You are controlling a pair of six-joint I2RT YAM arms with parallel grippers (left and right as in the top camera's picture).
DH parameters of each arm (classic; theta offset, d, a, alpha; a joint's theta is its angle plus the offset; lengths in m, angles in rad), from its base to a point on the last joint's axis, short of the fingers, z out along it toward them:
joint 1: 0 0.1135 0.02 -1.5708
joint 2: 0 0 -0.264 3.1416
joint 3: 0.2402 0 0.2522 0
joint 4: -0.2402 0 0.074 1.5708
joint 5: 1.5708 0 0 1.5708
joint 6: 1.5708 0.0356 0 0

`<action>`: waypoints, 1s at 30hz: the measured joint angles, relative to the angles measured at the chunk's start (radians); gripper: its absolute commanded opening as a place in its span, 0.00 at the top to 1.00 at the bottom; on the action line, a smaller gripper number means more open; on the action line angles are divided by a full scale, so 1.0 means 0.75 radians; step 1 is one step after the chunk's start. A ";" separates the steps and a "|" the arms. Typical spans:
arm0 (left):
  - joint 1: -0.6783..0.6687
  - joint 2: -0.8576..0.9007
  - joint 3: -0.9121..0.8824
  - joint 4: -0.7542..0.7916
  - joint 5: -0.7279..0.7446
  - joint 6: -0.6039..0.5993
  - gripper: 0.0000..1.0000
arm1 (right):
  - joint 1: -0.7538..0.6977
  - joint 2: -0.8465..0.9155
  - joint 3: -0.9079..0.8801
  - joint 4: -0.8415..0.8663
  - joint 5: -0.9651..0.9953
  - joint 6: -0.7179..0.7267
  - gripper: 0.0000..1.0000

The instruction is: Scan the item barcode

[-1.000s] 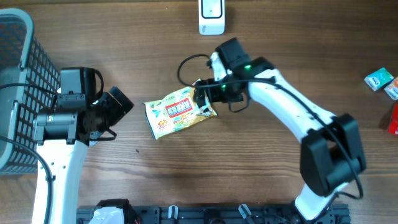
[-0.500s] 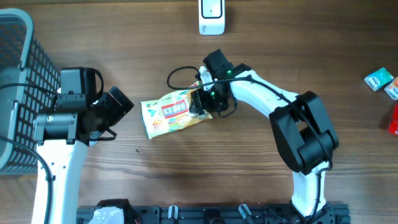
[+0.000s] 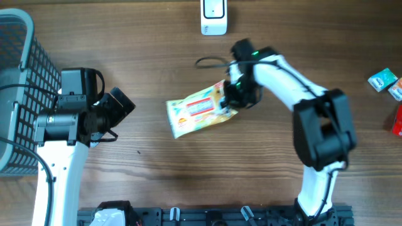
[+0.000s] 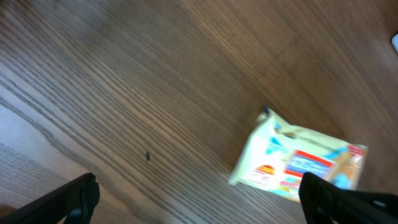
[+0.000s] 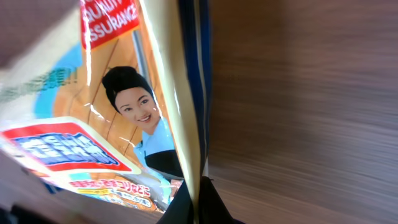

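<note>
At the far left of the overhead view you have a grey wire basket [image 3: 14,94] at the edge of the table [image 3: 157,188]. Just beside it sits the left gripper [image 3: 124,104], jaws spread wide and holding nothing. In its wrist view you see both dark fingertips [image 4: 74,196] at the bottom corners, well apart over bare wood.

Moving right, the snack packet [image 3: 200,113] is near the middle of the table, slanted, with its right end higher in the picture. The left wrist camera also catches the snack packet [image 4: 301,167], slightly blurred.

The right gripper [image 3: 230,95] is clamped onto that right end. In the right wrist view you see the packet's sealed edge pinched between the dark fingers [image 5: 214,210]. You cannot tell whether the far end touches the wood.

A white scanner [image 3: 213,17] stands at the top edge, apart from the packet. At the far right you have small boxes [image 3: 384,80] and a red item [image 3: 397,120].
</note>
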 measured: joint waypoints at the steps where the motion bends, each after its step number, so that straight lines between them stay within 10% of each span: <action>1: 0.000 0.000 0.000 0.000 0.000 0.000 0.00 | -0.034 -0.032 0.009 -0.033 0.020 -0.018 0.91; 6: 0.000 0.000 0.000 0.000 0.001 0.000 0.00 | -0.122 -0.184 0.027 -0.197 0.087 -0.156 0.00; 9: 0.000 0.000 0.000 0.000 0.000 0.000 0.00 | -0.111 -0.185 0.028 -0.199 0.095 -0.193 0.16; 12: 0.000 0.000 0.000 -0.001 0.000 0.000 0.00 | -0.108 -0.185 0.028 -0.191 0.089 -0.186 0.01; 19: 0.000 0.000 0.000 -0.001 0.000 0.000 0.00 | 0.004 -0.185 0.009 -0.083 -0.013 -0.273 0.00; 30: 0.000 0.002 0.000 0.000 0.000 0.000 0.00 | 0.316 -0.182 -0.246 0.411 0.038 0.284 0.00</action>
